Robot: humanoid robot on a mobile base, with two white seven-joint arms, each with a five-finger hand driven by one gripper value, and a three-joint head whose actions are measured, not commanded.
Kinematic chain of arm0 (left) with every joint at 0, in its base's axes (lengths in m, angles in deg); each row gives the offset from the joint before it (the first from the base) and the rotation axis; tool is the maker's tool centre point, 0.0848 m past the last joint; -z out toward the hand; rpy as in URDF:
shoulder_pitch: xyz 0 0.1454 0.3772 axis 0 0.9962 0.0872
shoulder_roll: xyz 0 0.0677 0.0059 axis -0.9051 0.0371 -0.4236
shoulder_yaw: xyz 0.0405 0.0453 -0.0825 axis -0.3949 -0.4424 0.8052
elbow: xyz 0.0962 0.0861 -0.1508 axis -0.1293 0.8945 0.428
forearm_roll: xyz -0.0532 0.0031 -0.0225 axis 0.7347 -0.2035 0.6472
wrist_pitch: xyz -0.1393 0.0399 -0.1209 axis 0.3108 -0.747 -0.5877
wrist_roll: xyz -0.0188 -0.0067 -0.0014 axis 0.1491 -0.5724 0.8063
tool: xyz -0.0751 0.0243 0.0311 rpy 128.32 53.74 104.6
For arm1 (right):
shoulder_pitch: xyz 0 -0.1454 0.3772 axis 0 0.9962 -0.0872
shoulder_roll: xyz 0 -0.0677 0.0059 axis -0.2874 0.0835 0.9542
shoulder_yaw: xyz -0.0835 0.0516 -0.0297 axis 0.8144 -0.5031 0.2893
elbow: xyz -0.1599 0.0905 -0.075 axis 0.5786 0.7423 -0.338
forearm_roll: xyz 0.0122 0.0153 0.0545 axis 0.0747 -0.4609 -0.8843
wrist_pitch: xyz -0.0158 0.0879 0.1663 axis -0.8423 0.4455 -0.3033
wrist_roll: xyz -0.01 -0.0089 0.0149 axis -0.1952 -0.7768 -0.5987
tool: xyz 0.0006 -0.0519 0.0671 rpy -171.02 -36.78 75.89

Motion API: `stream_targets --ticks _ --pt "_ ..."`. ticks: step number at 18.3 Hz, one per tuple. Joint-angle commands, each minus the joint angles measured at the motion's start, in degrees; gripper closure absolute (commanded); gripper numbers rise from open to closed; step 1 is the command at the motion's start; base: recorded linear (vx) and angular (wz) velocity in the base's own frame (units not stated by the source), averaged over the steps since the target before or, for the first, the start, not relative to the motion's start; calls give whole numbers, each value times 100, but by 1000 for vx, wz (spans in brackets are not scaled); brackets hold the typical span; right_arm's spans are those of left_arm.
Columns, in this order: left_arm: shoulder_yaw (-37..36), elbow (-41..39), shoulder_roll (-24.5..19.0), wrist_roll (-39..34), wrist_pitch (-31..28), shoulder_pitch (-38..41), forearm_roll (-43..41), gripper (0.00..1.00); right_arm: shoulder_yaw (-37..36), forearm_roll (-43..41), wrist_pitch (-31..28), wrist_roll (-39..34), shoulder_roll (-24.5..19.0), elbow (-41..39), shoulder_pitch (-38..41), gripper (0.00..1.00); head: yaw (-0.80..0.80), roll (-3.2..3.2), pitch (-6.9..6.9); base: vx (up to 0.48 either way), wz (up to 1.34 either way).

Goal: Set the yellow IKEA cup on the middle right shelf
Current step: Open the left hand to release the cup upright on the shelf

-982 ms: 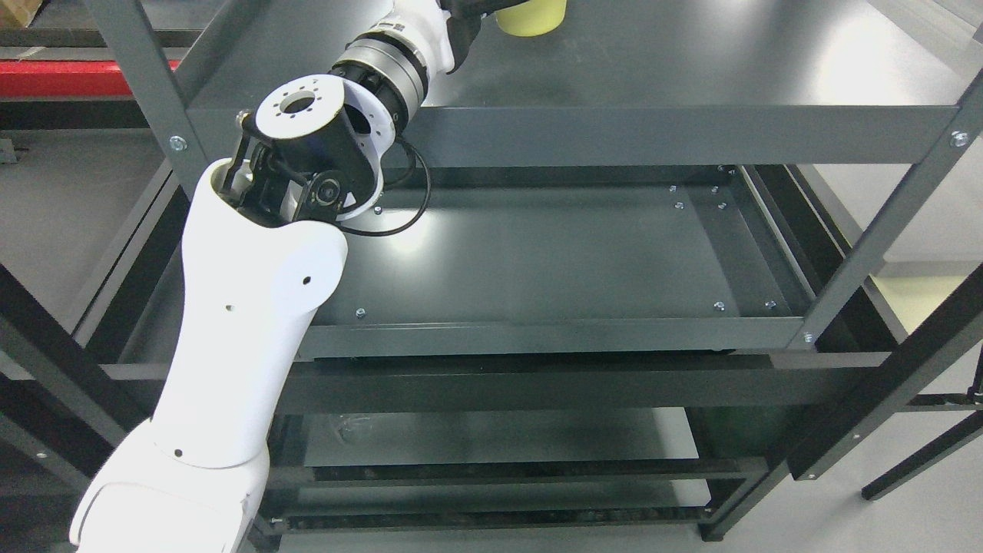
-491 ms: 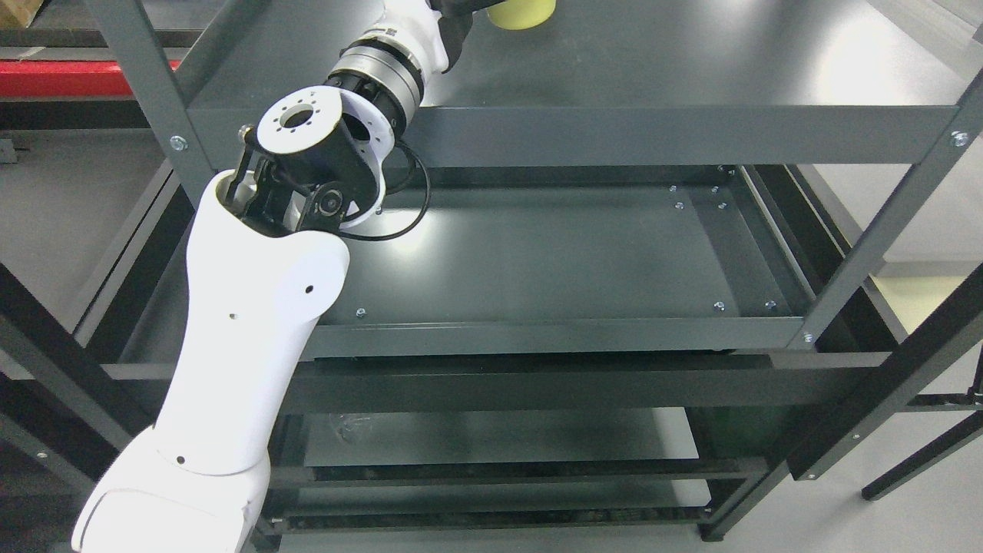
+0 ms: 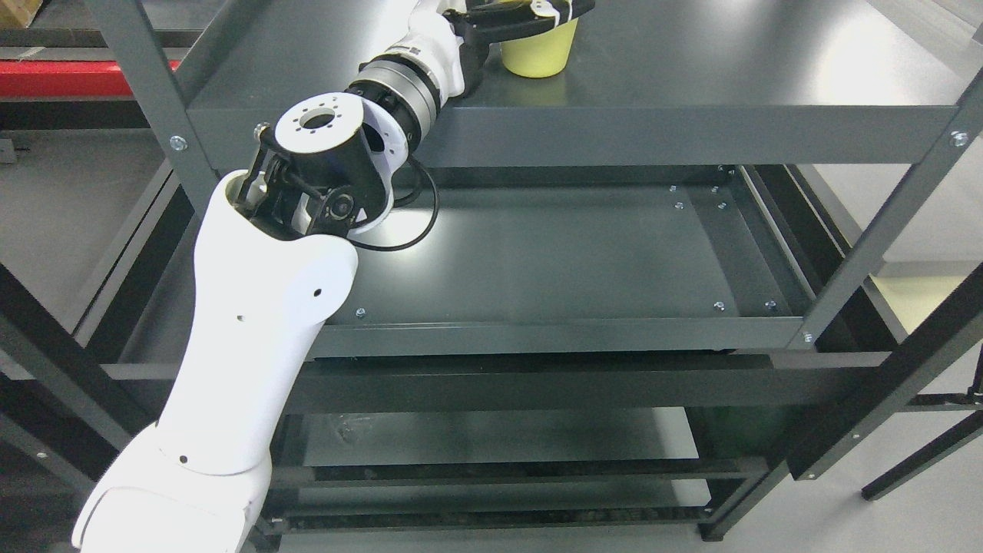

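The left hand's (image 3: 522,15) fingers (image 3: 564,9) clasped the yellow cup's (image 3: 539,52) body from the side; since earlier, cup and hand had drawn nearer on the shelf (image 3: 691,69).

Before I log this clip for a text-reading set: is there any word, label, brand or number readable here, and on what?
None can be read.
Yellow cup: no brand shows on the visible side.
Left arm: one small dark mark near the wrist, too blurred to read.
Shelf: no label.
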Motion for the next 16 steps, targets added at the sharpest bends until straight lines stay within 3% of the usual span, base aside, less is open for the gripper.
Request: stream_targets --ticks 1,11,16 --pt "156 -280 -100 4 -21 -238 -15 1 97 -141 -5 4 100 0 79 0 0 0 0 0 0" --pt "1035 -974 -100 152 -610 -582 20 1 97 -141 -5 4 100 0 79 1 0 0 0 0 0" --pt "1246 -966 -100 2653 -751 -555 46 1 97 -141 -5 4 100 0 79 1 0 0 0 0 0"
